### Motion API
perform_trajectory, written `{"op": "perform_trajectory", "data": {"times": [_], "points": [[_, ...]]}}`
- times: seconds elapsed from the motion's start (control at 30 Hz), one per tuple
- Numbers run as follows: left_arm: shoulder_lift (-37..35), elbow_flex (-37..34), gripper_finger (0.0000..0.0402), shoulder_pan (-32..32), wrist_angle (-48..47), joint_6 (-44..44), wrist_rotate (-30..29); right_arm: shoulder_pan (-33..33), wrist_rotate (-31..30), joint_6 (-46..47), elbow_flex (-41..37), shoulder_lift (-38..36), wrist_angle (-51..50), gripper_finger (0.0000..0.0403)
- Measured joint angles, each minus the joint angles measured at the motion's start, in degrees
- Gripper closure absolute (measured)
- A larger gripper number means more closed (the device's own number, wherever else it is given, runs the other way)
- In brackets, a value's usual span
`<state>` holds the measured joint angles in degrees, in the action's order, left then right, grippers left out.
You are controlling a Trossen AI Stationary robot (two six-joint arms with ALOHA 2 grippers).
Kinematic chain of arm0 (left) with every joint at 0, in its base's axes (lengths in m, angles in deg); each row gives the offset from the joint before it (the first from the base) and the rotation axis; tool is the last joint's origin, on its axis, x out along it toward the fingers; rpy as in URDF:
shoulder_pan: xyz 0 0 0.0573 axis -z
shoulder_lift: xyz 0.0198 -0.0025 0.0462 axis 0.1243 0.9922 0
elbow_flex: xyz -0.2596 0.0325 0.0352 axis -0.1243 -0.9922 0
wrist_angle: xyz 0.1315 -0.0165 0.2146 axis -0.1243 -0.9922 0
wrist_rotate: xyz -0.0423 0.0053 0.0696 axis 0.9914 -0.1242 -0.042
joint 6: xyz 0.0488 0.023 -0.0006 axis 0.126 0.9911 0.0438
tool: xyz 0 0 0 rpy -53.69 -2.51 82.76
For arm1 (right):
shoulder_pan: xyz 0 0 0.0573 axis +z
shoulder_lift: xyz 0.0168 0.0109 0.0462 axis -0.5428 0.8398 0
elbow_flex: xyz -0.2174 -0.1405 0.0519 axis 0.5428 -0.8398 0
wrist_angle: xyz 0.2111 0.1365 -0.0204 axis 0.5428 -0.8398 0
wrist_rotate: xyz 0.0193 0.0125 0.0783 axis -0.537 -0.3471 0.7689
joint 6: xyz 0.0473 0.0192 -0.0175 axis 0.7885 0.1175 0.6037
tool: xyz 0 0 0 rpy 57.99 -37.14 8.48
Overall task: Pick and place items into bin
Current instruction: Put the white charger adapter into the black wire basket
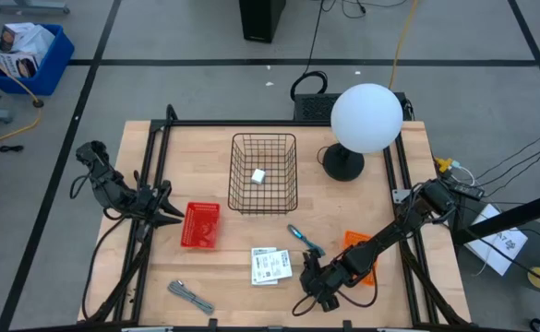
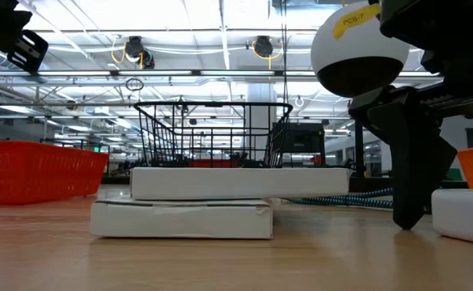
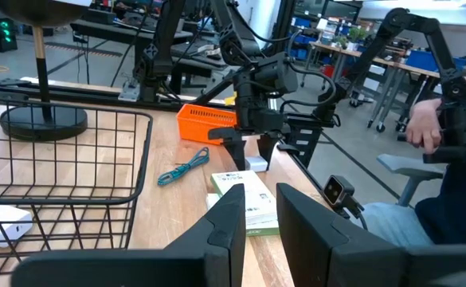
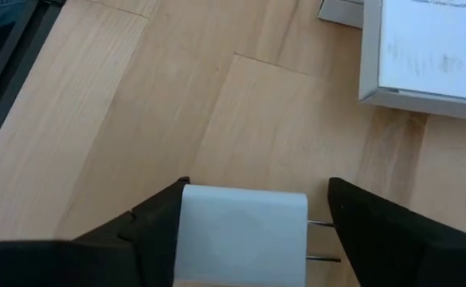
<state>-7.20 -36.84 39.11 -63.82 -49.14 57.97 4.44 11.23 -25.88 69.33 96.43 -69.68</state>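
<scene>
My right gripper (image 1: 314,281) is open near the table's near edge, pointing down at a small white block with two metal prongs (image 4: 240,235). Its fingers stand on either side of the block, which lies on the table (image 2: 465,215). Two stacked white card packets (image 1: 271,266) lie just left of it. A bundled teal cable (image 1: 305,240) lies behind them, and a bundled grey cable rests near the near-left edge. The black wire bin (image 1: 235,171) holds one white block (image 1: 258,175). My left gripper (image 1: 163,210) waits, slightly open, at the left. My right gripper comes at the pronged block from above. One finger (image 4: 157,227) lies right along the block's plain side, and the other (image 4: 368,231) stands at the tips of the prongs (image 4: 320,239). I cannot tell whether either finger touches it.
A red basket (image 1: 200,224) sits left of the bin and an orange one (image 1: 357,249) right of my right gripper. A lamp with a white globe (image 1: 366,117) stands at the far right. A seated person's hand (image 3: 424,127) shows beyond the table.
</scene>
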Motion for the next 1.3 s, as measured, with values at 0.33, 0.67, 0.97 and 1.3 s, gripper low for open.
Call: {"op": "perform_trajectory", "data": {"times": [0.33,0.67,0.97,1.3], "points": [[0.0,0.0,0.0325,0.0,0.0,0.0,0.0,0.0,-6.3,-3.0,-0.1,-7.1,-0.3,0.0144],[0.0,0.0,0.0325,0.0,0.0,0.0,0.0,-1.4,-9.6,-5.0,0.0,-13.5,0.0,0.0203],[0.0,0.0,0.0325,0.0,0.0,0.0,0.0,-1.7,-6.9,4.8,0.0,-11.1,-8.5,0.0178],[0.0,0.0,0.0325,0.0,0.0,0.0,0.0,-1.7,-6.9,3.5,0.1,-6.6,-9.2,0.0081]]}}
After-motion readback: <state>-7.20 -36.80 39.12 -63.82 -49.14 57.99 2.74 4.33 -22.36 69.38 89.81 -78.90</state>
